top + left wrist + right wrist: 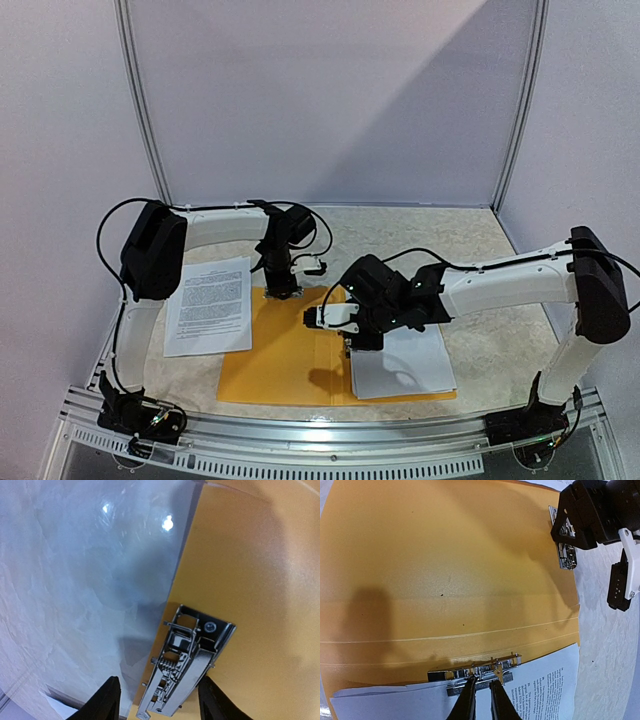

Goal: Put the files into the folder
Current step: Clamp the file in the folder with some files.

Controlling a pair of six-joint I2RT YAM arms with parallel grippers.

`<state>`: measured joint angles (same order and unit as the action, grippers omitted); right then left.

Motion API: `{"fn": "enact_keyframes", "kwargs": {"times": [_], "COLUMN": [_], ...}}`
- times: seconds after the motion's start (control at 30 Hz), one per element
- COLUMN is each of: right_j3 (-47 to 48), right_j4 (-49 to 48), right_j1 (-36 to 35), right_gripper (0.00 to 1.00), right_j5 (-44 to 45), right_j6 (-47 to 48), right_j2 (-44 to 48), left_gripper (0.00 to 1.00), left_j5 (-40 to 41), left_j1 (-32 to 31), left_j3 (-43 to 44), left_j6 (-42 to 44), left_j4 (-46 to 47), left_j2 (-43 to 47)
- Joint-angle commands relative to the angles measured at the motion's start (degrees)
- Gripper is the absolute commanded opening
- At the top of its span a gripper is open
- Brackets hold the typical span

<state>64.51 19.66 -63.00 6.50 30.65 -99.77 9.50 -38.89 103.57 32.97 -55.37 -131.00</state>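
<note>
The orange-yellow folder (285, 350) lies open and flat on the table. White printed files (405, 365) rest on its right half, their left edge under a metal clip (480, 672). My right gripper (482, 682) points down at that clip. Its fingers are a narrow gap apart with the tips just above the clip, and they do not pinch any part of it. My left gripper (159, 692) hangs open over the folder's far left corner and straddles a second metal clip (187, 670). More printed files (210, 305) lie left of the folder.
The glossy marble-patterned tabletop shows beside the folder's edge. The left gripper (590, 515) shows at the top right of the right wrist view. Grey walls and metal posts enclose the table.
</note>
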Motion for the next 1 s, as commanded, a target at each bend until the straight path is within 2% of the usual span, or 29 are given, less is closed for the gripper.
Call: {"fn": "enact_keyframes", "kwargs": {"times": [0.0, 0.13, 0.5, 0.97], "right_j3": [1.45, 0.30, -0.52, -1.04], "right_j4": [-1.22, -1.54, -1.54, -0.47], "right_j1": [0.13, 0.08, 0.92, 0.88], "right_gripper": [0.14, 0.16, 0.18, 0.12], "right_j5": [-0.62, 0.42, 1.29, -0.73], "right_j6": [0.27, 0.87, 0.92, 0.55], "right_j2": [3.15, 4.52, -0.40, -1.54], "left_gripper": [0.56, 0.56, 0.56, 0.57], "left_j5": [-0.51, -0.31, -0.21, 0.07], "left_j1": [1.18, 1.19, 1.19, 1.19], "left_j3": [-0.56, -0.22, -0.10, 0.57], "left_j6": [-0.01, -0.06, -0.05, 0.16], "left_j4": [-1.36, -1.45, -1.78, -2.29], "left_j2": [-4.11, -4.33, -4.53, -5.07]}}
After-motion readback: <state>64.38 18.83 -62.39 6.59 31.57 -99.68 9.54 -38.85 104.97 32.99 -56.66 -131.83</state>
